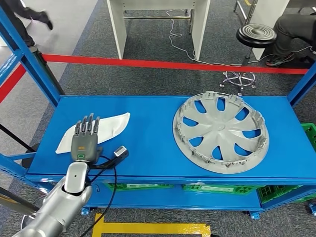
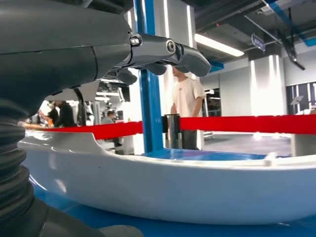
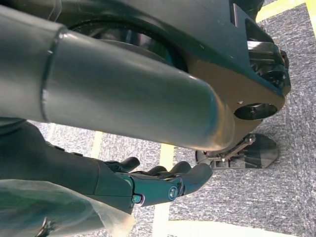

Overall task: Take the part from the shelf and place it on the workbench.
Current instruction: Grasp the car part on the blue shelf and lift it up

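While the white part (image 1: 106, 127) lies on the blue shelf (image 1: 149, 143) beneath the left hand's (image 1: 86, 140) spread fingers (image 1: 88, 124), nothing is grasped; lifting and placement remain.

The blue shelf (image 1: 156, 138) runs across the head view on blue uprights, with grey carpet floor (image 1: 156, 81) behind it. Two things lie directly on it. A white curved part (image 1: 111, 126) lies flat toward nine o'clock, its long axis slanting up toward two o'clock. A grey wheel cover (image 1: 220, 131) lies flat toward three o'clock, well apart from the white part.
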